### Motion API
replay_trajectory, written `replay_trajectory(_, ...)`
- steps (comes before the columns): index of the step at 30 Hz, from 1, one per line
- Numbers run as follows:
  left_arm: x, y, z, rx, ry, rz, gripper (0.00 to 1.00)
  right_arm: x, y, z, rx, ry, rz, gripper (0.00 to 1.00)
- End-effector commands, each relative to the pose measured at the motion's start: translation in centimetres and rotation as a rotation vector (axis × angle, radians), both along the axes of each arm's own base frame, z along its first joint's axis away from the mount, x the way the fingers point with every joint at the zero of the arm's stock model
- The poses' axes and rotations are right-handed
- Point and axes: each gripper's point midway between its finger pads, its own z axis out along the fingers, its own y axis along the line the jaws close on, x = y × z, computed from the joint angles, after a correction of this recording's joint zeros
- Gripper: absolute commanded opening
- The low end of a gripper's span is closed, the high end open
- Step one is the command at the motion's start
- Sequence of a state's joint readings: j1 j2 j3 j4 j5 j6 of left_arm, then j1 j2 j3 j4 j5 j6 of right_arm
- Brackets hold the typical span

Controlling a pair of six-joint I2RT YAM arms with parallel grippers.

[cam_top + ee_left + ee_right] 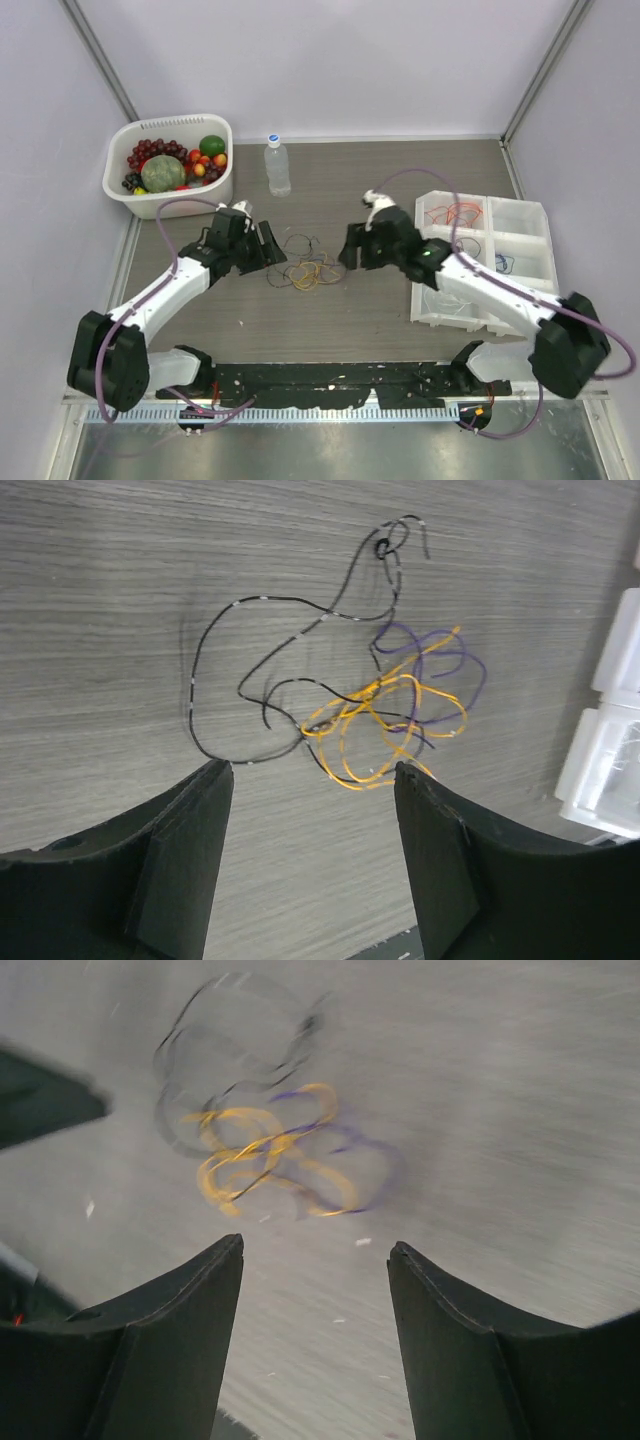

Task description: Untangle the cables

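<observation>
The cables (308,265) lie in a loose tangle on the table between my two grippers. In the left wrist view a black cable (240,680) loops wide, while an orange one (380,720) and a purple one (445,660) are knotted together. My left gripper (268,245) (313,770) stands open just short of the tangle, with nothing between its fingers. On the other side my right gripper (350,250) (315,1245) is open and empty too. Its view is blurred, with the orange cable (260,1155), purple cable (370,1160) and black cable (220,1050) ahead of the fingertips.
A white compartment tray (520,240) (610,770) at the right holds an orange wire (455,213) and a blue wire (505,263). At the back left stand a white basket (130,185) of fruit and a clear bottle (277,165).
</observation>
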State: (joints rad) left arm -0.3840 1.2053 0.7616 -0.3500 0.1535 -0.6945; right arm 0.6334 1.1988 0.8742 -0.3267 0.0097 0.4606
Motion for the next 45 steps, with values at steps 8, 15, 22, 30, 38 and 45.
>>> replay_trajectory(8,6.3,-0.6,-3.6,0.063,0.001,0.029,0.63,-1.8,12.2,-2.4,0.178,0.065,0.247,0.64)
replay_trajectory(15,7.6,-0.2,-4.3,0.12,0.005,0.039,0.23,2.1,10.1,-3.0,0.084,-0.001,0.074,0.65)
replay_trajectory(22,4.9,-0.4,1.9,0.038,-0.146,-0.038,0.0,5.4,10.7,-5.0,0.06,0.06,0.105,0.55)
replay_trajectory(30,1.0,-0.2,12.4,-0.066,-0.441,-0.131,0.0,5.3,12.6,-7.5,0.088,0.122,0.126,0.59)
replay_trajectory(38,-3.0,-2.3,23.0,-0.194,-0.684,-0.344,0.0,5.3,12.1,-10.7,0.076,0.163,0.041,0.58)
replay_trajectory(45,-6.6,-1.5,32.8,-0.27,-0.938,-0.372,0.0,4.7,10.6,-11.1,0.05,0.15,0.014,0.54)
